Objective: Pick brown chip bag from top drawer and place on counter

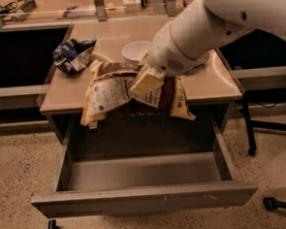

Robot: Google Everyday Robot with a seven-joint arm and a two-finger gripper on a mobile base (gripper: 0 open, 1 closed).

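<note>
My arm (210, 29) slants down from the upper right across the counter (214, 83). The drawer (143, 199) stands open below. My gripper (145, 81) is at the counter's front edge, clamped on the brown bag (107, 92), which hangs crumpled, partly over the counter and partly over the drawer. Behind it on the counter lie a blue bag (73, 53) at left and a bowl (132, 50), partly hidden by my wrist.

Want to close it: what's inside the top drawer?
Inside the top drawer only bare grey floor shows. Its far end is shadowed, partly covered by the brown chip bag, held by the gripper over the counter edge.
</note>
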